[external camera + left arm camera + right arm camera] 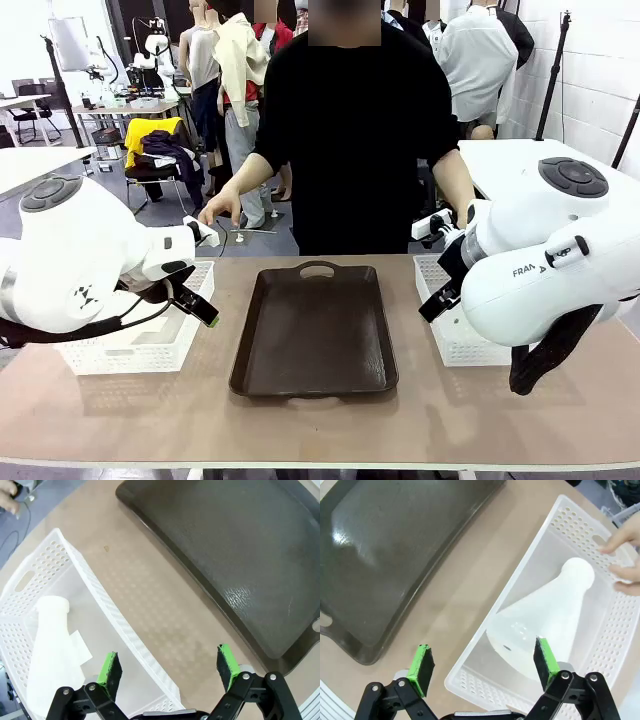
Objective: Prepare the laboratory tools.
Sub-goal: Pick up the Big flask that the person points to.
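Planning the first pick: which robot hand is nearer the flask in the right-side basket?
Right. The right hand hangs open above that flask; the left hand is across the tray, over the edge of the other basket.

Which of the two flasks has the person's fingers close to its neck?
The flask in the right-side basket: fingers reach its rim, beside the neck. The other flask lies alone.

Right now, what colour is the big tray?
The tray is dark brown, clearest in the front view.

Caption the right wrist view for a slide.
Open right end effector above a translucent milky-white conical flask in a white perforated plastic basket, beside a dark brown rectangular tray.
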`<state>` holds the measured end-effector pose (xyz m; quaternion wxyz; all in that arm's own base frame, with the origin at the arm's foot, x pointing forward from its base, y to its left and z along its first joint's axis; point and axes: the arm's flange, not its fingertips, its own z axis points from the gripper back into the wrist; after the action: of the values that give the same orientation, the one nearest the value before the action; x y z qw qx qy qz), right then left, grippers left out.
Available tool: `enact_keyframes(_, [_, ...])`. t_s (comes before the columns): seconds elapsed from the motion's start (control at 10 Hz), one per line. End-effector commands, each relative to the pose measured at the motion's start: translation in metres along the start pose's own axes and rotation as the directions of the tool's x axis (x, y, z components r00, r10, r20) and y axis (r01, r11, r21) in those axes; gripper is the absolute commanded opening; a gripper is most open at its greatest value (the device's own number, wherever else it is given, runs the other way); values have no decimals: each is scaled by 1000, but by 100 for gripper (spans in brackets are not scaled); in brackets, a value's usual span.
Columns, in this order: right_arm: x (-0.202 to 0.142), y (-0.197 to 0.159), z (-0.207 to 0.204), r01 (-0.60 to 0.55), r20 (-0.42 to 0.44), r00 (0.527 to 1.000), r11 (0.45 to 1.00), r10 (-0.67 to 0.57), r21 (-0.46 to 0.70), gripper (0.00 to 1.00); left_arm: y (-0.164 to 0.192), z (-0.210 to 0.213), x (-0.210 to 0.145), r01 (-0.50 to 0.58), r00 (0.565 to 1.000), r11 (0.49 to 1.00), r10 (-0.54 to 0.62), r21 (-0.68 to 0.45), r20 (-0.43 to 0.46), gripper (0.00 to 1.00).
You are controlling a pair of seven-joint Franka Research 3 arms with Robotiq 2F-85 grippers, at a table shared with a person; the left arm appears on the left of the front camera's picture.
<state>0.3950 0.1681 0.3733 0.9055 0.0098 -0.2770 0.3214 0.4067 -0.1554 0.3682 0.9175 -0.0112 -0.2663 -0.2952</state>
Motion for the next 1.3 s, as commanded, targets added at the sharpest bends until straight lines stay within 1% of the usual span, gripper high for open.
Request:
enact_keyframes(0.0, [0, 0, 0, 0, 0, 1000, 1000, 0, 0, 100, 0, 0, 0, 0, 1000, 1000, 0, 0, 0, 100])
enact_keyframes(1.2, [0, 0, 0, 0, 0, 1000, 1000, 0, 0, 100, 0, 0, 0, 0, 1000, 1000, 0, 0, 0, 100])
